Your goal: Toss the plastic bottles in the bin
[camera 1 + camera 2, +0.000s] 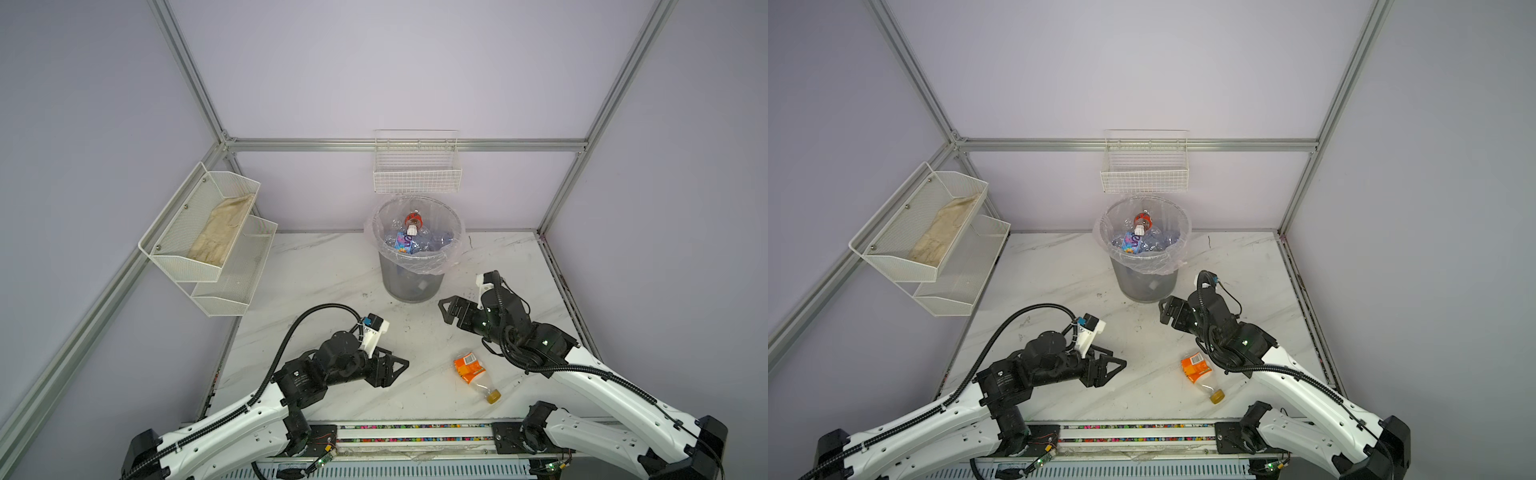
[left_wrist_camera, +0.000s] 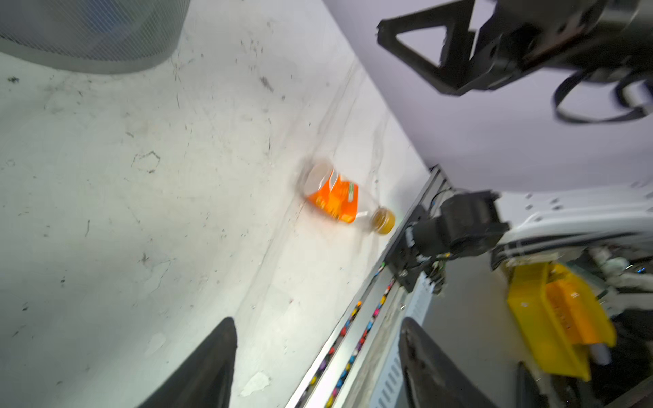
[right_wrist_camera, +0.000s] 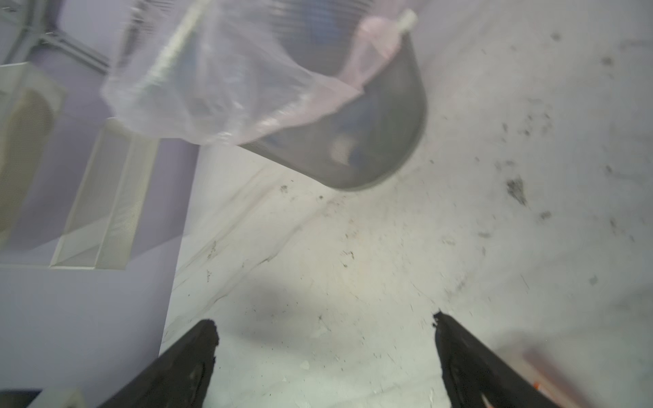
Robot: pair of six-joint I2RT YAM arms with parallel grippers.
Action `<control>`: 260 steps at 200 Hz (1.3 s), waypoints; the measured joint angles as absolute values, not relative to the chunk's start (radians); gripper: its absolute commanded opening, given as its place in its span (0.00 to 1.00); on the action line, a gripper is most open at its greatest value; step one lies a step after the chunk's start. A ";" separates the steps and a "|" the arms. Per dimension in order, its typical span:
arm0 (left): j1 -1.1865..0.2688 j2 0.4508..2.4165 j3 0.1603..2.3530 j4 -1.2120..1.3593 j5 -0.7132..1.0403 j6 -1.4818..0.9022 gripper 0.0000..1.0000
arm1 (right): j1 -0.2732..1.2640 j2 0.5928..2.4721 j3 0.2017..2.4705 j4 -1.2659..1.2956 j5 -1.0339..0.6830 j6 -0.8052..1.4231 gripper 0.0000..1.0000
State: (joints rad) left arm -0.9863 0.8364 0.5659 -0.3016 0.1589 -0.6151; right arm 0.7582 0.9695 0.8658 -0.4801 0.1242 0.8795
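Bottle of clear plastic with an orange label and an amber cap (image 1: 473,372) lay on its side near the front edge of the white marbled tabletop (image 1: 332,270), right of the middle, its cap turned toward that edge. To its left, the left gripper (image 1: 397,372) hung low over the tabletop, its black fingers (image 2: 212,360) spread wide and nothing between them. In the left wrist view the bottle sat well ahead of those tips, clear of both.

Over on the other side, the right gripper (image 1: 444,311) was up near the foot of the tall round grey mesh bin (image 1: 409,284). Its fingers (image 3: 198,353) were flung fully apart, with only bare tabletop between them. The bottle lay nearer the front edge, beside the right arm, touching nothing but the tabletop.

The bin stood at the middle of the back edge, a clear plastic liner (image 1: 453,253) folded over its rim. Inside was a heap of clear plastic bottles (image 1: 415,243), one with a red label and white cap (image 1: 412,222) uppermost.
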 measured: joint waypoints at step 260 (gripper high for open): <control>-1.265 1.975 1.395 -0.348 0.054 -0.741 0.77 | 0.070 0.955 0.760 -0.774 -0.060 0.797 0.97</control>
State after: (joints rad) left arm -1.2648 1.9747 1.3952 -0.3485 0.0540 -0.7406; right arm 0.0700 0.9546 0.7597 -0.7742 -0.0605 0.7975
